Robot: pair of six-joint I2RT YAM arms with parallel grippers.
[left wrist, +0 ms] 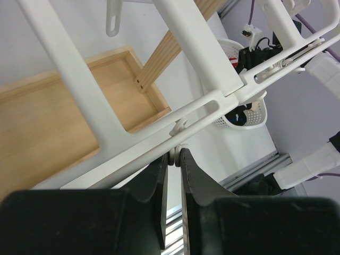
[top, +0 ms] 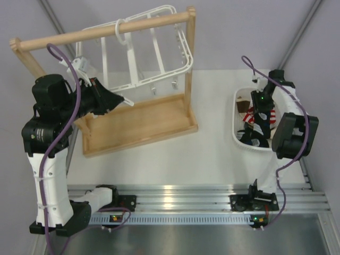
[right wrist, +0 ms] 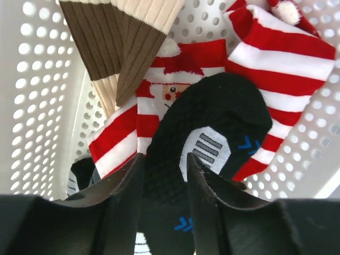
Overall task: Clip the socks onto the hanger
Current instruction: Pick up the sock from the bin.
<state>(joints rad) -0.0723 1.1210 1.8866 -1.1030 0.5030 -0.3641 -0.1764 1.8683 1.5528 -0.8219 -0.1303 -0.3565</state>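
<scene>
No words, numbers or brand names can be read anywhere. The black sock [right wrist: 223, 101], at the centre of the right wrist view, bears small blue chevron marks and a white patch with grey bars.

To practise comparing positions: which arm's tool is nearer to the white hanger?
Left. The left tool is closed on a clip on the white hanger; the right tool is far off, down in the basket over a black sock.

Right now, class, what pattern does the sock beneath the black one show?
The sock has red and white stripes; right wrist view shows it best.
</scene>
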